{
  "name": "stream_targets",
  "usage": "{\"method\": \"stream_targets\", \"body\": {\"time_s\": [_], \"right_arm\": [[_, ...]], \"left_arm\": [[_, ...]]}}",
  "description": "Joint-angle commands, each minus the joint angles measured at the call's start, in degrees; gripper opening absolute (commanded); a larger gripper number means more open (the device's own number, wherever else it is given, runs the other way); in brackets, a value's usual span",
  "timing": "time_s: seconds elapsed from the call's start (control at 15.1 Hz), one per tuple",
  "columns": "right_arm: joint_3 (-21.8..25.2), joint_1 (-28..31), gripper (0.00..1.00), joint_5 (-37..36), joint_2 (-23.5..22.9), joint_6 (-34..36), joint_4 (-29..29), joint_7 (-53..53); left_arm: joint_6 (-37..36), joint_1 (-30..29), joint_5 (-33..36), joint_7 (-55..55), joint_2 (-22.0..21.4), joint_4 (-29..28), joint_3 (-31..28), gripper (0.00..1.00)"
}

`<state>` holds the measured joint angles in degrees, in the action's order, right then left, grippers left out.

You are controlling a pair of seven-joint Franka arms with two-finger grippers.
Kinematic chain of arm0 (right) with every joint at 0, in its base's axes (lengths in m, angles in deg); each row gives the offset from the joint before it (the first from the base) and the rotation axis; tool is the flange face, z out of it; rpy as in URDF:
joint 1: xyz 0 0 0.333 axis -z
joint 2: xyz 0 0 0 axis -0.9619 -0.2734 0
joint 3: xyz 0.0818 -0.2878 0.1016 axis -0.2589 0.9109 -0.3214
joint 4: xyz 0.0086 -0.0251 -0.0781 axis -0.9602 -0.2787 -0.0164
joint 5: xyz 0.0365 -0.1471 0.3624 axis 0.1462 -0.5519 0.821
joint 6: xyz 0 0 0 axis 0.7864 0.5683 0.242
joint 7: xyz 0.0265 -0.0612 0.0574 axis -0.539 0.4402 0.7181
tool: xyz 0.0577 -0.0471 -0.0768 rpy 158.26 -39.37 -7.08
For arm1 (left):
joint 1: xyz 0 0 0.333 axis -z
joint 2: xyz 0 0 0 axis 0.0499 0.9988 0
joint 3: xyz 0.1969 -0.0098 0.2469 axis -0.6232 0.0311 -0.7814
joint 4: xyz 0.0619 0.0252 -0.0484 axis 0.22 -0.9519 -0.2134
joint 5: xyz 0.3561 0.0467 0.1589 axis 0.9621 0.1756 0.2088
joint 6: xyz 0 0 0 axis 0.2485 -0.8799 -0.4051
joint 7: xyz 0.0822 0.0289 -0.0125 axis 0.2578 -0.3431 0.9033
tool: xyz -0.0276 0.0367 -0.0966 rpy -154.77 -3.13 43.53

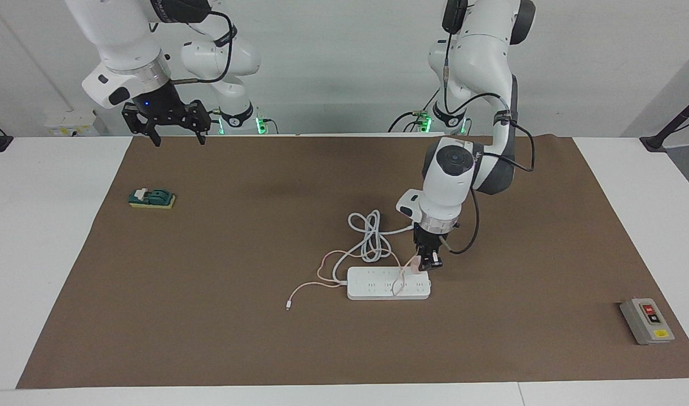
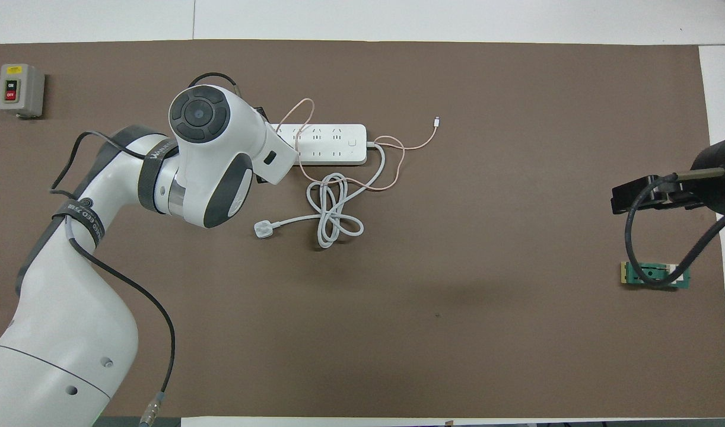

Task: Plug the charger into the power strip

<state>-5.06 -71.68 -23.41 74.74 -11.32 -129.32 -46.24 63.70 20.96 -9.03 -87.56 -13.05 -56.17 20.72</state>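
Nearest the robots, the right gripper [image 1: 176,137] waits in the air with its fingers spread wide and nothing between them, over the brown mat's [image 1: 209,316] edge. Farther out, a green block [image 1: 151,198] lies toward the right arm's end. Past the coiled white cord [image 1: 370,237], the left gripper [image 1: 427,263] is clamped on the pink charger [image 1: 415,265], holding it just above the power strip's [image 1: 372,289] end. Farthest, a grey switch box [image 1: 646,321] sits toward the left arm's end.
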Motion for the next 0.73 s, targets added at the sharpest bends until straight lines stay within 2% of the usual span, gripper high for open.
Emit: {"method": "stream_targets", "body": {"time_s": [0.0,0.46,0.66], "right_arm": [[-0.28,0.71,1.0,1.12,0.74,-0.27,-0.73,-0.77],[-0.19,0.8,1.0,1.21,1.18,-0.35,-1.17,-0.86],[-0.02,0.89,1.0,1.12,1.18,-0.27,-1.17,-0.77]], "left_arm": [[0.15,0.7,1.2,0.6,-0.77,-2.19,-0.63,0.0],[-2.57,0.35,0.33,-0.62,1.06,-0.08,-0.28,0.0],[-3.18,-0.17,-2.57,-6.15,3.09,3.69,-0.02,0.0]]}}
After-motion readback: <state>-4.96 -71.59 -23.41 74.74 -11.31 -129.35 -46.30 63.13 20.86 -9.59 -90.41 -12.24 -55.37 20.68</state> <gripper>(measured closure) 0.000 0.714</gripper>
